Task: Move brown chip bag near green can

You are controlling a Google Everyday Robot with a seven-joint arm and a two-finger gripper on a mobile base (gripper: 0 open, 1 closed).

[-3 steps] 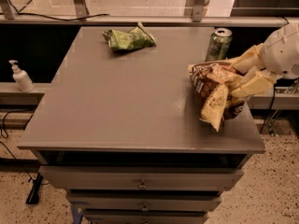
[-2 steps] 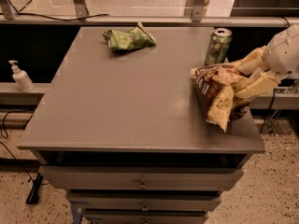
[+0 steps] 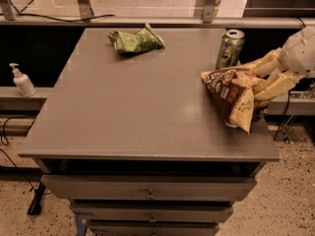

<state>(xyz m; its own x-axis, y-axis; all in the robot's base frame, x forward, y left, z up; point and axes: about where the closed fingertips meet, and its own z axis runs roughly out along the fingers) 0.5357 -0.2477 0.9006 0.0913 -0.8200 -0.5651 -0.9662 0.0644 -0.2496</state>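
The brown chip bag point(image 3: 231, 96) is dark brown with pale tan ends and hangs tilted at the right side of the grey table point(image 3: 138, 102), its lower end close to the tabletop. My gripper point(image 3: 261, 82) reaches in from the right edge and is shut on the bag's right end. The green can point(image 3: 230, 48) stands upright at the back right of the table, just behind the bag, a small gap apart from it.
A smaller green bag point(image 3: 136, 40) lies at the back of the table, left of centre. A white pump bottle point(image 3: 22, 80) stands on a low ledge to the left. Drawers point(image 3: 147, 194) sit under the tabletop. The table's right edge is close under the bag.
The gripper has carried the brown chip bag slightly right and back, so it sits a little closer to the green can. The can and the green bag have not moved.
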